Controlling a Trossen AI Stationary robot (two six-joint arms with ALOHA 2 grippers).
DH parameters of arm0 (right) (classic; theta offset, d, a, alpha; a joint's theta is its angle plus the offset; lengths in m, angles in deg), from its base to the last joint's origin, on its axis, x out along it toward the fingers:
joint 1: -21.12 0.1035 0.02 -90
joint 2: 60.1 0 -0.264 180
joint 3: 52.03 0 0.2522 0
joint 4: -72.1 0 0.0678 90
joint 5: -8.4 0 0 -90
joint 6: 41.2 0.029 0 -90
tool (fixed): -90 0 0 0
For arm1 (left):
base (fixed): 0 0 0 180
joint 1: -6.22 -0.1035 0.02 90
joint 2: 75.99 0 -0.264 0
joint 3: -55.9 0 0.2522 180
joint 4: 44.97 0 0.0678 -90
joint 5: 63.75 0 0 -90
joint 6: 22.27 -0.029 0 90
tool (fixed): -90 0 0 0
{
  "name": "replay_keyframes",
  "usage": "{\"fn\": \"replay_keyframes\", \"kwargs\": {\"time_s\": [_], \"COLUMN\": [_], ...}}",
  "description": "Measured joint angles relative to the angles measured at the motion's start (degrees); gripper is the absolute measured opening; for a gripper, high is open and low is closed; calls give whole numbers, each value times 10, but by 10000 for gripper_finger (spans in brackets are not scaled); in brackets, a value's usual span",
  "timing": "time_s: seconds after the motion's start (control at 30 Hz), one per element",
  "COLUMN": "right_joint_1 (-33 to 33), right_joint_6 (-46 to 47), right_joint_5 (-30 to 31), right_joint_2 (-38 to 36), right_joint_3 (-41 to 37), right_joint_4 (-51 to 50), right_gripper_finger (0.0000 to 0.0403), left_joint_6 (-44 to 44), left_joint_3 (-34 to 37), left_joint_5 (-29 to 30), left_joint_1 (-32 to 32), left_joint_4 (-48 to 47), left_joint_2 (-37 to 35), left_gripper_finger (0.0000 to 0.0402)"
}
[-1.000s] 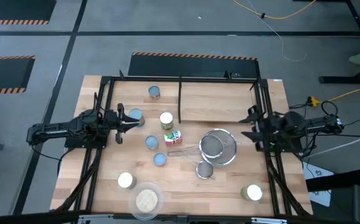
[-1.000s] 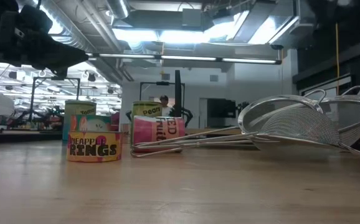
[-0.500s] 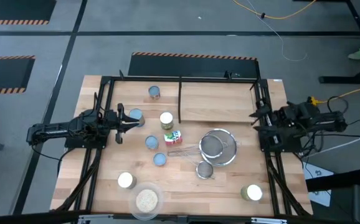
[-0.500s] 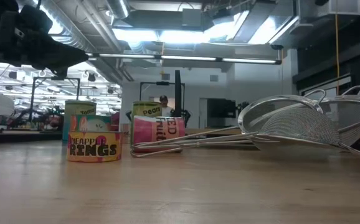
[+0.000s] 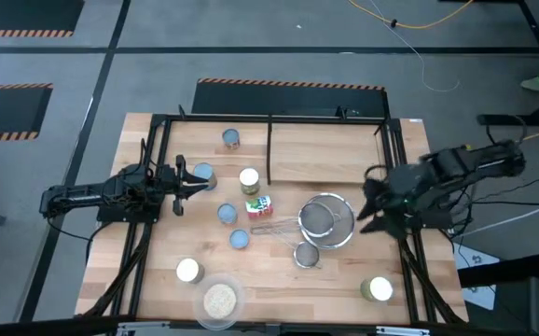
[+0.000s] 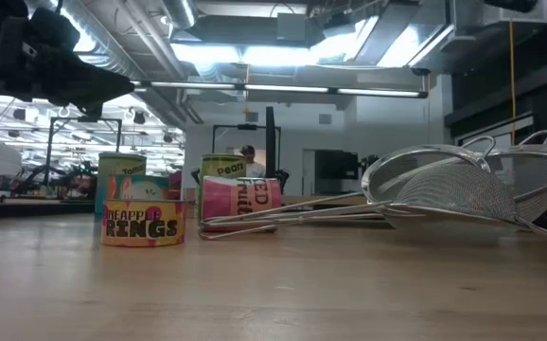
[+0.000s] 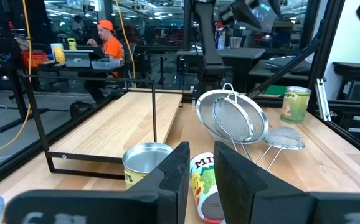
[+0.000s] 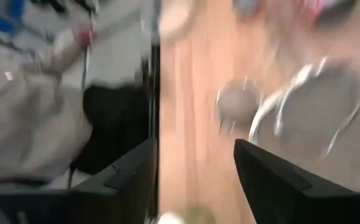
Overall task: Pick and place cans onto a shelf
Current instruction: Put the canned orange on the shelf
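Several cans stand on the table in the high view: silver-blue tops point(image 5: 231, 139) point(image 5: 203, 175) point(image 5: 227, 213) point(image 5: 239, 239), cream tops point(image 5: 249, 178) point(image 5: 188, 271) point(image 5: 380, 288). A can with a green-red-white label point(image 5: 259, 206) lies on its side. The pale-wood shelf point(image 5: 330, 149) with black rails sits at the far middle and holds nothing. My left gripper point(image 5: 191, 180) hangs at the left, next to a silver-blue can, its fingers a narrow gap apart point(image 7: 201, 177). My right gripper point(image 5: 365, 213) is open and empty point(image 8: 195, 180), right of the strainers, looking down at the table.
Three wire mesh strainers point(image 5: 328, 219) point(image 5: 307, 254) lie right of the middle, their handles toward the lying can. A clear dish of beige grains point(image 5: 219, 301) sits at the near edge. A person in orange sits beyond the table point(image 7: 105, 46). Black frame rails run along both table sides.
My right arm has left its place at the table's right edge. It first drew back a little, then swung toward the strainers and the near edge, and its gripper has tipped downward. The cans and strainers have kept their places.
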State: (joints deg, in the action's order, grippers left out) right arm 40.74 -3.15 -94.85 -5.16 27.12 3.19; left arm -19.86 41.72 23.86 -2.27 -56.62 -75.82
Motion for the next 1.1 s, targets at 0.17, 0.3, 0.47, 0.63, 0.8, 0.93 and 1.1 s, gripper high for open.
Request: {"fn": "replay_keyframes", "kwargs": {"time_s": [0.17, 0.3, 0.47, 0.63, 0.8, 0.93, 1.1], "right_joint_1": [45, 88, 141, 187, 218, 233, 242], "right_joint_6": [82, 144, 197, 206, 205, 202, 200], "right_joint_5": [-52, -60, -60, -60, -60, -59, -59], "right_joint_2": [70, 115, 167, 219, 265, 294, 318], "right_joint_3": [7, 7, 7, 7, 7, 7, 7], "right_joint_4": [-21, -42, -51, -55, -70, -79, -99], "right_gripper_finger": [220, 220, 220, 220, 220, 220, 220], "left_joint_6": [0, 0, 0, 0, 0, 0, 0], "left_joint_3": [0, 0, 0, 0, 0, 0, 0], "left_joint_5": [0, 0, 0, 0, 0, 0, 0], "left_joint_1": [0, 0, 0, 0, 0, 0, 0], "left_joint_4": [0, 0, 0, 0, 0, 0, 0], "left_joint_2": [0, 0, 0, 0, 0, 0, 0], "left_gripper_finger": [66, 66, 66, 66, 66, 66, 66]}}
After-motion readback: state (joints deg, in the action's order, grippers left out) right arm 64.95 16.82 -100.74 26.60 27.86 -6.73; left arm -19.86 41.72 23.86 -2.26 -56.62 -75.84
